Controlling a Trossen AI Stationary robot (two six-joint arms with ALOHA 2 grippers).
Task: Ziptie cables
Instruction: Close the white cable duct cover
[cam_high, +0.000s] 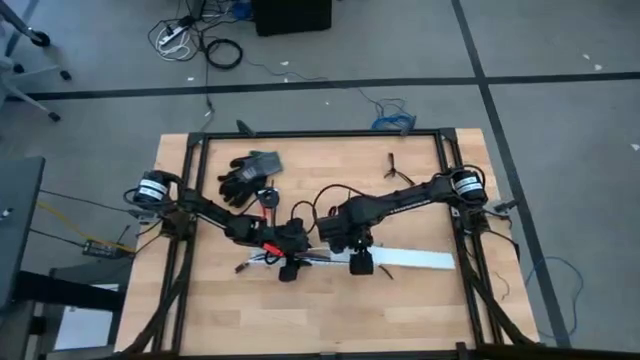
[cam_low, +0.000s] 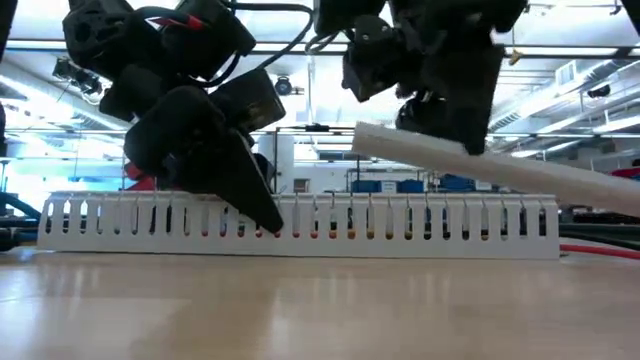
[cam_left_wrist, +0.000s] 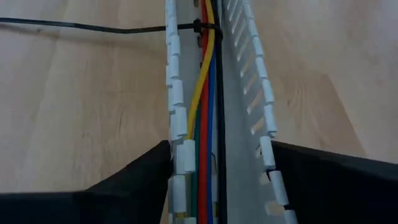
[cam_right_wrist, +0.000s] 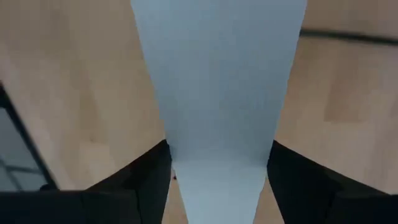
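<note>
A white slotted channel lies lengthwise on the wooden table. The cables, in yellow, red, blue, green and black, run along its inside. The black ziptie is looped round the cables, and its thin tail passes out through a wall slot and lies on the table. My left gripper straddles the channel, one finger at each wall. Beside it, my right gripper is shut on a flat white cover strip. My left gripper has the slotted channel between its two fingers, one finger against each outer wall. The fingers come slanting down from above and lie across the channel. The channel rests flat on the table. My right gripper pinches the white cover strip by its two long edges between its fingers, which lie across it, near one end. The strip is lifted at the held end and slopes down toward its far end.
A pair of black gloves lies at the far left of the table and a small black forked clip at the far right. Black frame rails run along the table's sides. A red wire sticks out past the channel's right end.
</note>
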